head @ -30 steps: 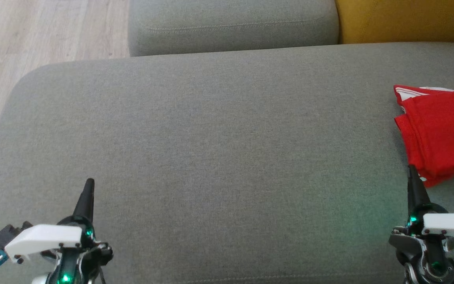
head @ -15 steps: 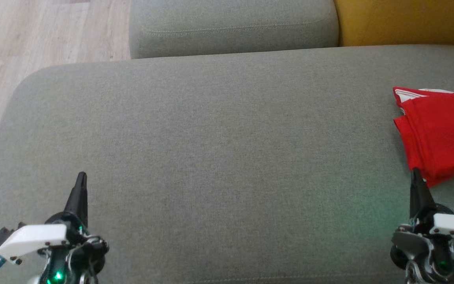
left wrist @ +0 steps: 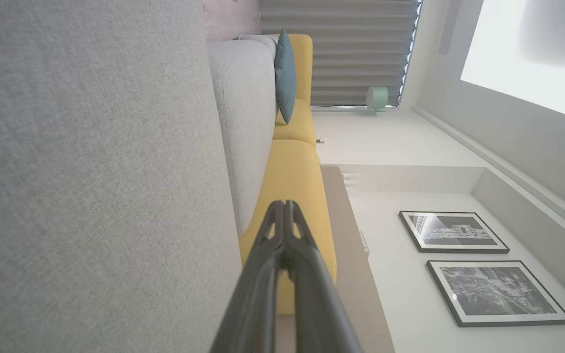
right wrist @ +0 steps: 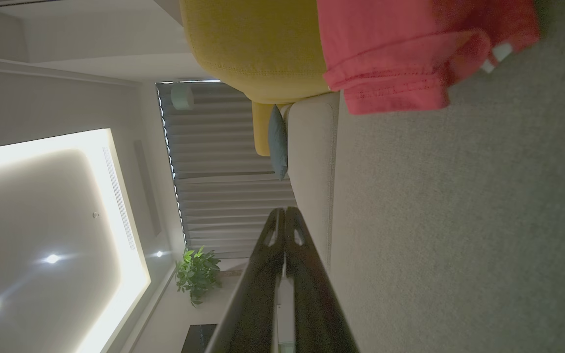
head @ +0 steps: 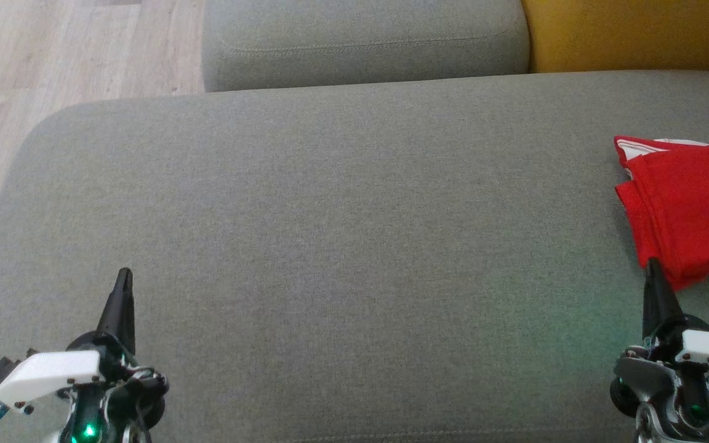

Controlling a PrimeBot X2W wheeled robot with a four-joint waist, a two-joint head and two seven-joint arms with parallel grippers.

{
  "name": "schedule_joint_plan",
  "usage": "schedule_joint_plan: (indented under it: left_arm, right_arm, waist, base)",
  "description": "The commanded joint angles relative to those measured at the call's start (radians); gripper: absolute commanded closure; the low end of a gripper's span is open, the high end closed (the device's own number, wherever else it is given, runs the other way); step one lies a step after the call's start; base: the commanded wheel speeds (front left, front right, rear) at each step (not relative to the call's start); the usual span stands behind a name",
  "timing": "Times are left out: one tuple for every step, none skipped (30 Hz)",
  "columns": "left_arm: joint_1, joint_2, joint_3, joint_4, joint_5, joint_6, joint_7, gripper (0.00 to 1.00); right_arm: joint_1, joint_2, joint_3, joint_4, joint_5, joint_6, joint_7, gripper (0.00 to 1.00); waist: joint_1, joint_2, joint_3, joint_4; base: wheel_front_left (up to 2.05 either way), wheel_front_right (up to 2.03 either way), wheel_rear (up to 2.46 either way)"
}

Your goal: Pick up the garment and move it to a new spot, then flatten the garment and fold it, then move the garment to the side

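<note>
Red cloth, the garment [head: 693,203], is seen folded at the right edge of the grey sofa seat [head: 342,209] in the head view. The left gripper [head: 124,275] is seen at the lower left. The right gripper [head: 653,264] is seen at the lower right, with its tip just by the garment's near corner. Both grippers are pressed shut, and nothing is held by them. In the right wrist view the garment's stitched hem is shown ahead of that gripper, and a green plant [right wrist: 196,274] and ceiling lights [right wrist: 52,258] are seen. In the left wrist view two framed pictures [left wrist: 454,231] and a blue pillow [left wrist: 285,73] are shown.
</note>
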Motion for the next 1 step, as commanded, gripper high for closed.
schedule_joint_plan:
  left_arm:
    - [-0.055, 0.009, 0.037, -0.026, -0.002, -0.007, 0.006, 1.00]
  right_arm:
    - [-0.048, -0.012, 0.019, -0.030, 0.001, 0.007, 0.008, 1.00]
  waist:
    - [0.0000, 0.0000, 0.000, 0.000]
  base:
    - [0.00, 0.00, 0.00]
